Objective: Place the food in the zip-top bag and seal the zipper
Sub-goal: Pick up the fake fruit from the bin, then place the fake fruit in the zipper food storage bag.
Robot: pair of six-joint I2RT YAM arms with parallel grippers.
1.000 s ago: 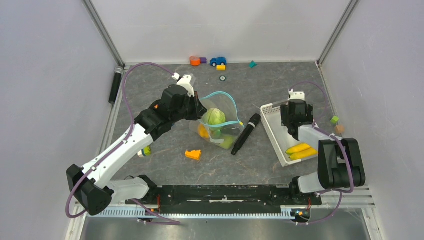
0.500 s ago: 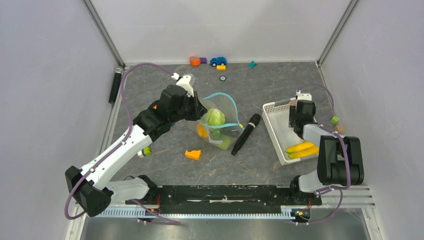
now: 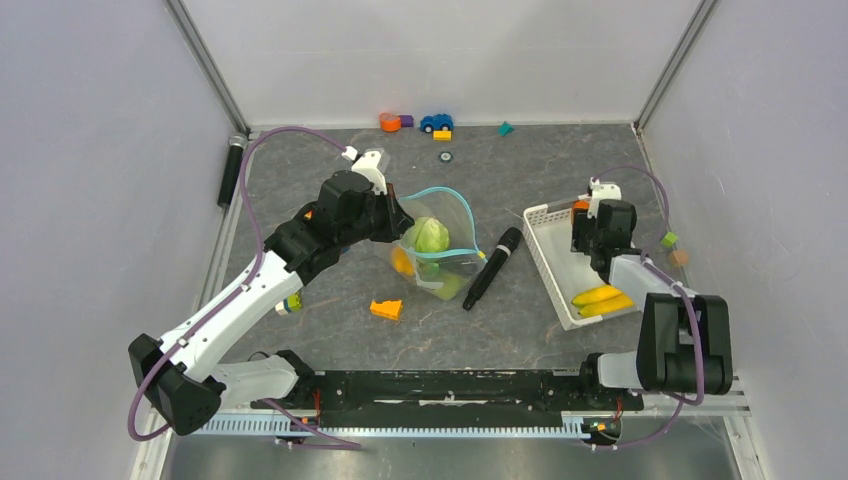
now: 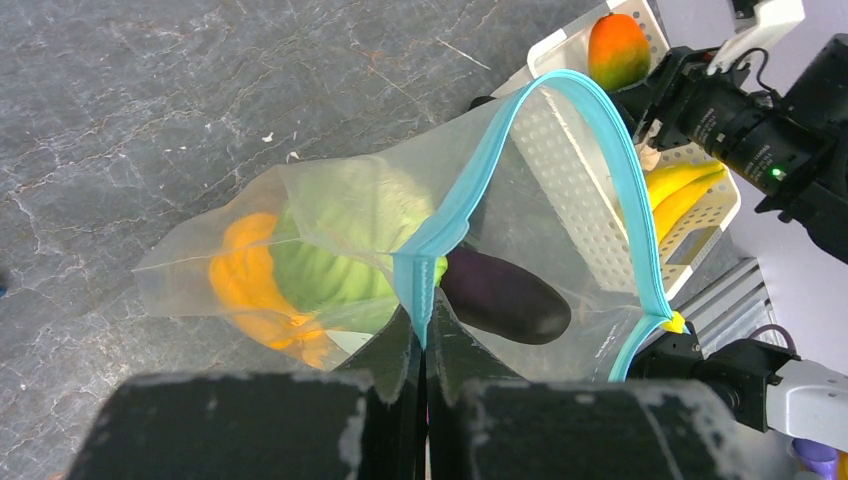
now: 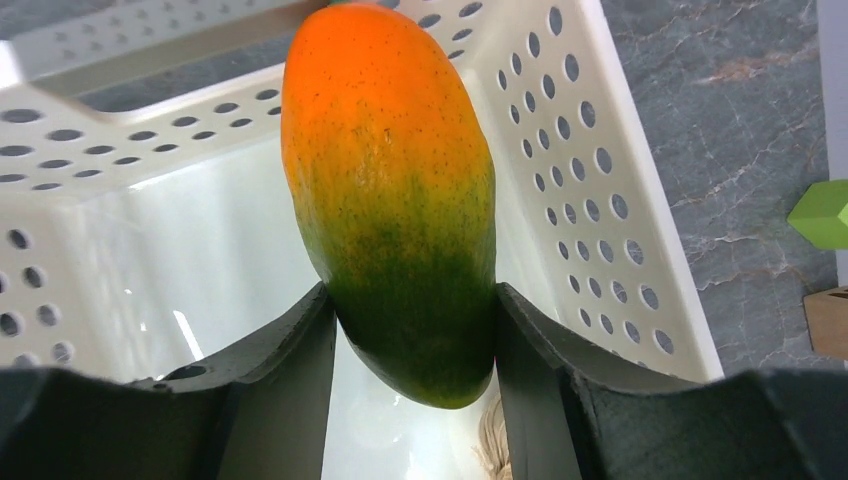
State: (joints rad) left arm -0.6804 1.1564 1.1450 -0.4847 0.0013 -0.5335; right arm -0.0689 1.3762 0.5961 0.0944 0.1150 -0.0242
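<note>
zip-top bag (image 3: pixel 455 225) lies mid-table, mouth gaping, with green, orange and purple food (image 4: pixel 330 250) inside. left gripper (image 4: pixel 421 335), at the bag's 9 o'clock, is clenched on the teal zipper (image 4: pixel 470 190). right gripper (image 5: pixel 412 330) grasps an orange-green fruit (image 5: pixel 395 180) over the white basket (image 5: pixel 600 150), at the bag's 3 o'clock.

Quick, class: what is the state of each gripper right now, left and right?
Left gripper: closed, pinching the teal zipper.
Right gripper: closed, holding an orange-green fruit.
</note>
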